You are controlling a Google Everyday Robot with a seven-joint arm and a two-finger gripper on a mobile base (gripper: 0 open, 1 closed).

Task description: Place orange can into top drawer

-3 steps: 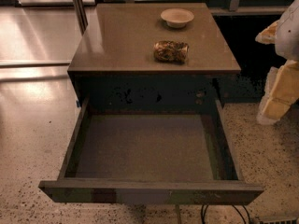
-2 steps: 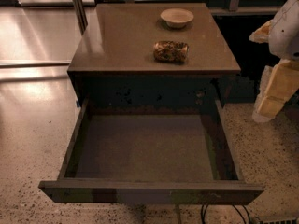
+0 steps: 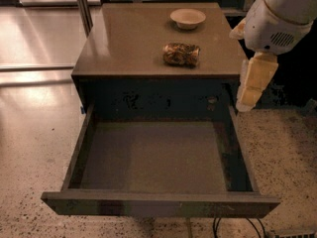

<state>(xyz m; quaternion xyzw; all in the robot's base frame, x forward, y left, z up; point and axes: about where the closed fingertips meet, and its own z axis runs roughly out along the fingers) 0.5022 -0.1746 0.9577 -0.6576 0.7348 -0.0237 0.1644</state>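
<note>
Currently the orange can (image 3: 181, 54) lies on its side near the front edge of the cabinet surface (image 3: 124, 38), long axis across the view, behind the open top drawer (image 3: 158, 205). The end effector (image 3: 251, 83) hangs off the cabinet's right side with no can in it; it is fully open. The can sits view-left of it and slightly farther back.

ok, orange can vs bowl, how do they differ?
The orange can lies on its side, mottled; the bowl sits upright, plain pale. The can is nearer the open top drawer, the bowl farther back. Both rest on the cabinet top; the gripper hangs right of it.
</note>
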